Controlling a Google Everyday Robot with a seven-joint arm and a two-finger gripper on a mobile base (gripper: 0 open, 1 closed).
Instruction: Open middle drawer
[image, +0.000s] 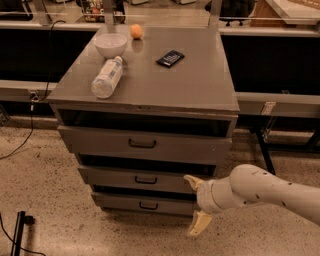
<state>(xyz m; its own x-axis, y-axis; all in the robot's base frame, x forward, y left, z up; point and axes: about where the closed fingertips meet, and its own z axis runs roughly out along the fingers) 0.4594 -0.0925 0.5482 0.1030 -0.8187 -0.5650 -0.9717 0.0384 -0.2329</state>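
Observation:
The grey metal cabinet (150, 90) has three drawers. The middle drawer (120, 178) has a flat front and a small dark bar pull (145, 180); it stands slightly out from the cabinet, with a dark gap above it. My gripper (196, 205) is at the drawer's right end, low in front of the cabinet. Its two cream fingers are spread apart, one (192, 182) by the middle drawer's right edge, the other (198, 225) below by the lowest drawer. It holds nothing. The white arm (265, 192) comes in from the right.
On the cabinet top lie a plastic bottle (106, 78), a white bowl (110, 44), an orange (135, 31) and a dark packet (170, 58). The top drawer (142, 144) and lowest drawer (145, 204) flank the middle one. A bench leg (264, 150) stands right; a cable (20, 142) runs left.

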